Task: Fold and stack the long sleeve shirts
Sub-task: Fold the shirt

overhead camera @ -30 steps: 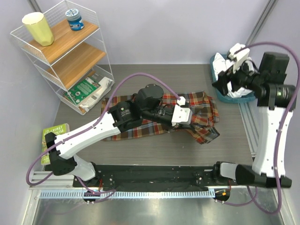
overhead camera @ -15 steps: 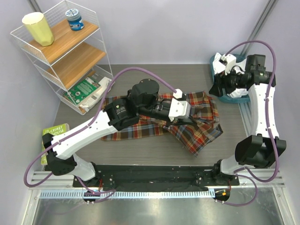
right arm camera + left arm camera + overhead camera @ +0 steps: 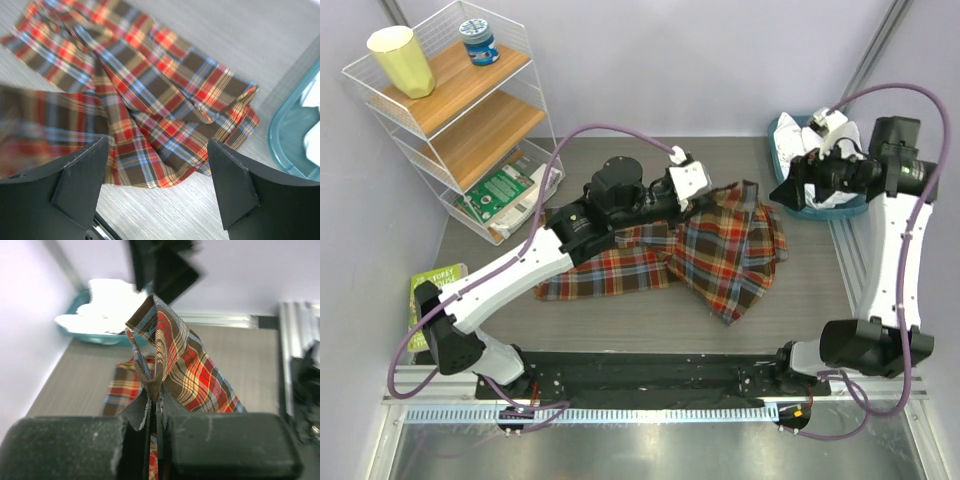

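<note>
The plaid shirt (image 3: 720, 250) is being lifted higher than before at centre frame; in the left wrist view the left gripper (image 3: 156, 396) is being seen with jaws clamped on it. The right gripper (image 3: 157, 175) is being held with jaws apart. The grey worktop (image 3: 650, 160) is being enclosed by lilac walls (image 3: 670, 60).

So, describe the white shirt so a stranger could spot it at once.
Look to the table's far right corner, where a teal basket sits. The white shirt is bunched inside it. Unlike the plaid shirt on the table, it is plain white.
</note>
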Controlling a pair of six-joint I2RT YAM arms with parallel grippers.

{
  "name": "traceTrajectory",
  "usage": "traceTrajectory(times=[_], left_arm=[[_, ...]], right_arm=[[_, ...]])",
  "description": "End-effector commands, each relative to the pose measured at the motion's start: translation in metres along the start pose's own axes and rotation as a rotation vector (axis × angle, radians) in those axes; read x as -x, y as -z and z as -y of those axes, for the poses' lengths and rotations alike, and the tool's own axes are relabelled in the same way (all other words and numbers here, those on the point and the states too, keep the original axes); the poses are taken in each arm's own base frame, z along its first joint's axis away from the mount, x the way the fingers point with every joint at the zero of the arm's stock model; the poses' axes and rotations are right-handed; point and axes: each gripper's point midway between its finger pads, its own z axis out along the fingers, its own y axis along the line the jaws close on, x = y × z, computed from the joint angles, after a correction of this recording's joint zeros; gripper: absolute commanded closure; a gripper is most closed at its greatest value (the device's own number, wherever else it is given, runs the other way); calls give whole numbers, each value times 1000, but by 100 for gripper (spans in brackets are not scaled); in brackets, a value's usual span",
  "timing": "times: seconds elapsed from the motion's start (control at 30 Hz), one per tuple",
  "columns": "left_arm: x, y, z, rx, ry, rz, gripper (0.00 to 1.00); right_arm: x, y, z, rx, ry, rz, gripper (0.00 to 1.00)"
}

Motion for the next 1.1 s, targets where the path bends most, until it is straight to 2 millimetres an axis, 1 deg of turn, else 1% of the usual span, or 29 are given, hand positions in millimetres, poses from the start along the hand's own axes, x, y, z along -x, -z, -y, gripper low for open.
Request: traceTrajectory(times=[0.0, 0.07, 0.1, 0.17, 0.2, 0.23, 0.27, 0.3, 0.33, 0.37, 0.4, 0.47, 0.5, 0.53, 0.6, 0.63, 0.67, 0.7, 0.73, 0.77, 0.8, 0.83, 0.87, 0.9, 0.93, 0.97, 1.0, 1.03, 1.07], left_arm=[[29, 3, -49, 198, 15, 135, 100], [26, 3, -55, 204, 23, 146, 100], [26, 3, -56, 197, 26, 153, 100], [24, 2, -56, 186, 34, 155, 100], [24, 1, -56, 181, 35, 156, 100], [23, 1, -56, 178, 33, 157, 100], [24, 1, -57, 176, 30, 160, 100], [25, 0, -57, 174, 31, 165, 100], [26, 1, -57, 172, 34, 168, 100], [26, 1, -58, 166, 36, 171, 100], [27, 0, -58, 162, 40, 176, 100], [29, -1, -57, 151, 42, 184, 100], [29, -2, -57, 146, 41, 185, 100], [31, -1, -57, 148, 39, 187, 100], [31, -3, -58, 146, 43, 186, 100], [30, -3, -58, 147, 43, 183, 100], [28, -3, -60, 154, 45, 178, 100], [30, -2, -61, 159, 44, 180, 100], [30, -1, -63, 163, 52, 181, 100], [28, -2, -63, 164, 57, 178, 100], [26, -2, -63, 163, 59, 174, 100], [27, 1, -63, 165, 54, 176, 100], [26, 2, -62, 166, 54, 173, 100], [23, 3, -62, 166, 55, 165, 100], [23, 7, -64, 179, 51, 164, 99], [22, 9, -65, 185, 52, 157, 88], [17, 10, -66, 192, 57, 146, 77], [14, 15, -73, 225, 63, 134, 69], [15, 23, -78, 256, 72, 133, 49]], right_arm=[[27, 37, -47, 42, 39, 125, 13], [26, 40, -57, 60, 39, 139, 12], [27, 40, -66, 105, 36, 161, 12], [21, 35, -74, 158, 23, 172, 10], [23, 37, -86, 209, 37, 205, 10], [25, 36, -86, 216, 52, 225, 9], [19, 31, -87, 238, 32, 233, 7], [21, 31, -89, 238, 35, 252, 7], [30, 29, -85, 233, 27, 285, 6], [25, 23, -82, 235, 3, 283, 5], [27, 21, -85, 238, 9, 292, 5], [31, 14, -82, 234, 15, 299, 5], [33, 11, -87, 257, 25, 296, 5], [34, 7, -89, 275, 23, 291, 5], [39, 4, -97, 299, 37, 287, 7], [42, 1, -105, 325, 55, 285, 7], [43, 1, -109, 332, 52, 286, 9], [46, 1, -111, 330, 51, 291, 13], [55, -3, -111, 319, 83, 315, 20], [60, -2, -109, 283, 72, 327, 38], [65, -2, -106, 266, 83, 342, 44], [76, 0, -102, 234, 111, 375, 53], [81, -3, -96, 216, 104, 375, 79], [85, -5, -88, 181, 98, 372, 95], [95, -2, -82, 156, 107, 384, 99], [100, -3, -77, 139, 112, 386, 99], [101, -12, -67, 128, 113, 371, 99], [112, -8, -65, 117, 136, 386, 99], [116, -11, -63, 117, 145, 387, 99]])
